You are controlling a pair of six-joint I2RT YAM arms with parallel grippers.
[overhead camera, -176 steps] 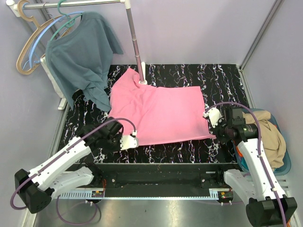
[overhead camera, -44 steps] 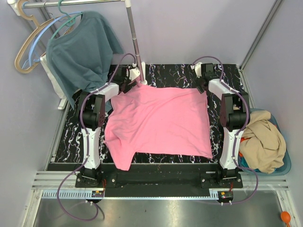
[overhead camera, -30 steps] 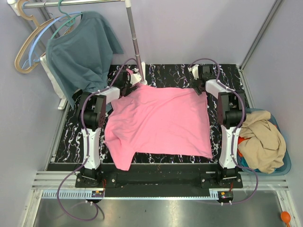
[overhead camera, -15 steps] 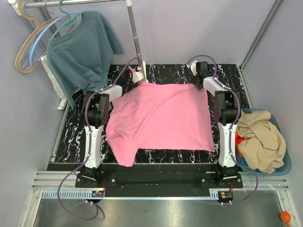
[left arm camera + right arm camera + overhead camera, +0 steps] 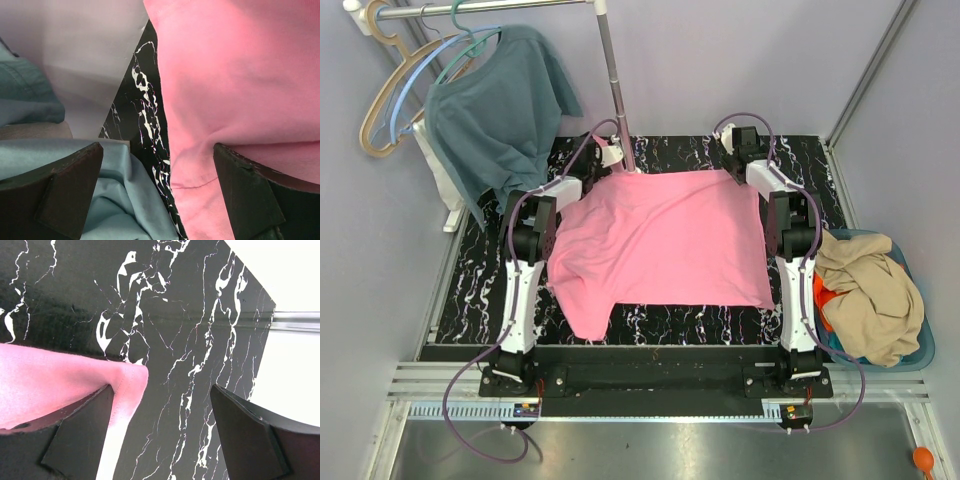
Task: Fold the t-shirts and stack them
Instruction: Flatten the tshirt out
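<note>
The pink tee [image 5: 660, 240] lies spread flat across the middle of the black marbled worktop [image 5: 790, 160], with one sleeve trailing toward the near left. Both arms reach out to its two far corners. In the left wrist view, the left pincer [image 5: 157, 165] stands wide open and grips nothing. The tee's hem runs under its right-hand finger, bare worktop lies between the fingers, and a pale blue cloth [image 5: 115, 200] lies by the other finger. In the right wrist view, the right pincer [image 5: 162, 405] is also spread wide and empty. The tee's far right corner lies just beside one finger, and open worktop fills the rest of the gap. Whether either finger touches the cloth cannot be told. Off the worktop's right edge sits a blue basket [image 5: 918, 355] holding the crumpled tan tee [image 5: 870, 285]. A bit of the orange tee [image 5: 826, 296] shows beneath it on the side toward the arm. At far left a teal shirt [image 5: 500, 110] hangs on a hanger from a rack. The rack's pole [image 5: 616, 90] comes down at the tee's far left corner, near the left pincer.
</note>
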